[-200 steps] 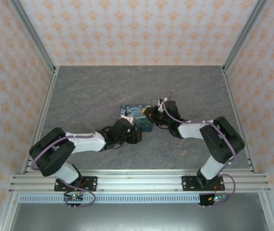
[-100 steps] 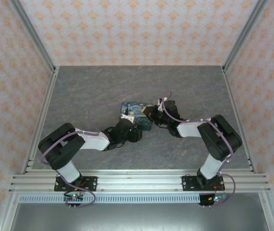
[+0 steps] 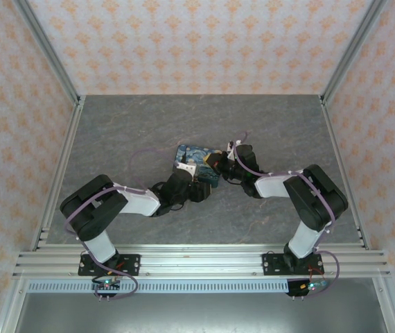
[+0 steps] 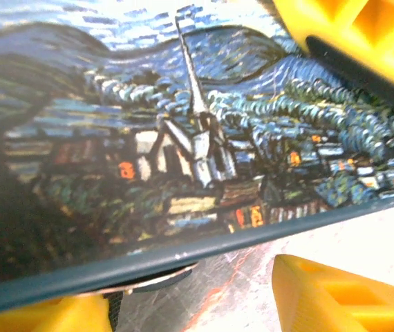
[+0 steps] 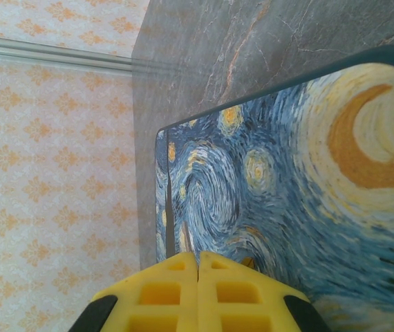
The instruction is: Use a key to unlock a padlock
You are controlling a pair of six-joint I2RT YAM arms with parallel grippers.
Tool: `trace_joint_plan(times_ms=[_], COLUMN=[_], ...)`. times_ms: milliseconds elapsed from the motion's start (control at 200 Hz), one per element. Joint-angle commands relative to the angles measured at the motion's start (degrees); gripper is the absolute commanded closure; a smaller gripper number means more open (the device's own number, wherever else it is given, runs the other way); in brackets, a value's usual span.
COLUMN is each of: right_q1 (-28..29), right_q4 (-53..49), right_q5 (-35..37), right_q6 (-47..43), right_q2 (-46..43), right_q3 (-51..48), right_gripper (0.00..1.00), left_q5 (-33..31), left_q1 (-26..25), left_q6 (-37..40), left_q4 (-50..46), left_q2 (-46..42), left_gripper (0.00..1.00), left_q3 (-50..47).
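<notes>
Top external view: padlock (image 3: 196, 161) at tabletop (image 3: 114, 132) centre. At its 6 o'clock the left tool (image 3: 195, 183) straddles it, fingers wide; at 3 o'clock the right tool (image 5: 198, 273) is pinched closed, whether on the key unclear. Steadying step, seemingly; next, line key to lock.

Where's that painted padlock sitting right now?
Seen from above, the padlock is near the middle of the grey table, where the left arm and right arm meet.
</notes>
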Motion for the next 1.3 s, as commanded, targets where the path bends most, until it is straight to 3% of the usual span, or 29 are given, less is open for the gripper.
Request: trace_joint_plan(times_ms=[0, 405, 666, 1291], right_q1=[-0.3, -0.3, -0.3, -0.4], right_q4=[-0.1, 0.6, 0.8, 1.5], right_q5=[0.3, 0.5, 0.4, 0.5], right_q6=[-0.1, 0.1, 0.3, 0.4], right_q2=[1.4, 1.9, 1.9, 2.0], right_q3=[0.2, -0.5, -0.7, -1.5], right_gripper=[1.00, 1.00, 1.00, 1.00], left_q5=[2.0, 3.9, 1.8, -2.0], left_q1=[0.4, 1.2, 1.3, 1.2], left_q6=[-4.1, -13.1, -18.7, -20.8], left_q4=[6.0, 14.8, 20.3, 17.7], left_q2=[-0.2, 1.9, 1.0, 5.2], left_gripper=[0.41, 0.43, 0.45, 0.62], left_q3=[-0.4, -3.5, -7.1, -5.5])
